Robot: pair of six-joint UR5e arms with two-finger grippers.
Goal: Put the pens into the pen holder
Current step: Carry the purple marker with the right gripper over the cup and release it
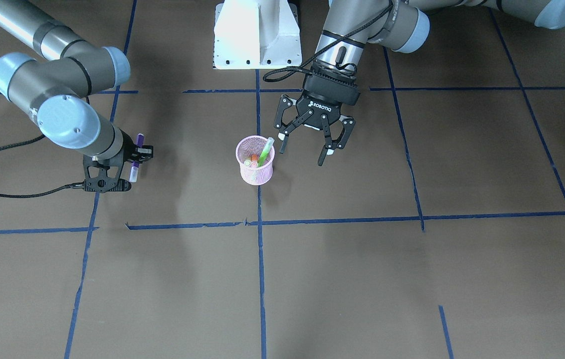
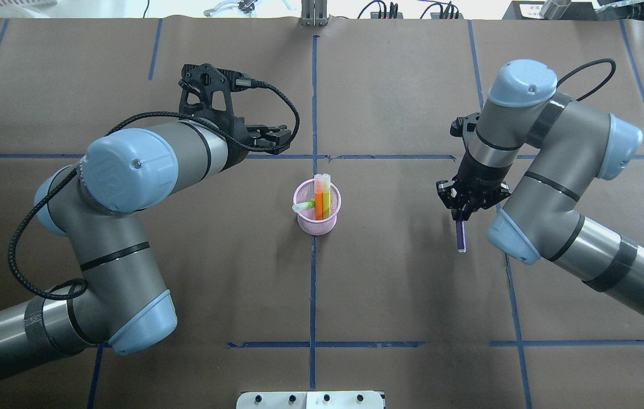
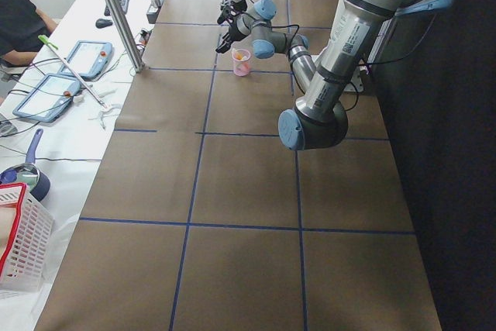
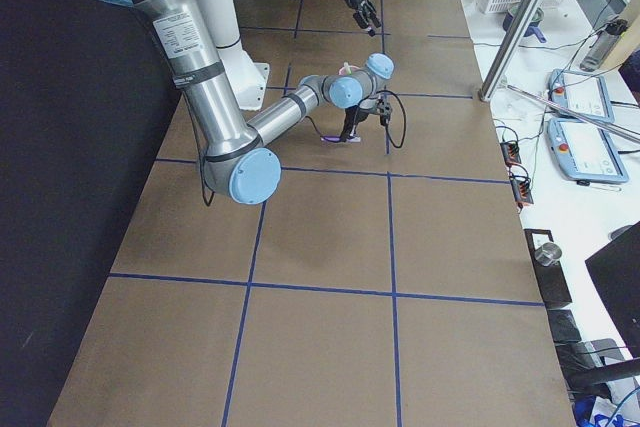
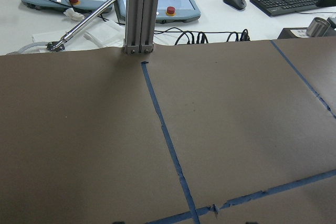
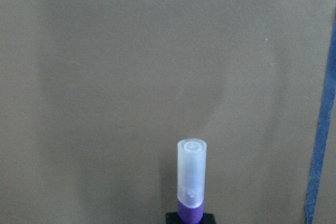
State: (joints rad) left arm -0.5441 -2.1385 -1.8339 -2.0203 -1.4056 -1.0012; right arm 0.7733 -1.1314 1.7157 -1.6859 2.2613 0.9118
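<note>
Pink mesh pen holder (image 2: 316,226); purple pen (image 2: 460,237); brown table (image 2: 412,284), blue tape lines (image 2: 313,284).

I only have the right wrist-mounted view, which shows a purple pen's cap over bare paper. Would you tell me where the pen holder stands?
Observer: The pen holder stands at the table's middle, to the robot's left of the right gripper, which holds the purple pen, and well apart from it.
Operator: Thank you. How many pens are in it?
Observer: Three: the orange pen, the yellow pen and the green pen, which leans.
Operator: Is the left gripper in the way?
Observer: No, the left gripper is open and empty, raised beside the holder.
</note>
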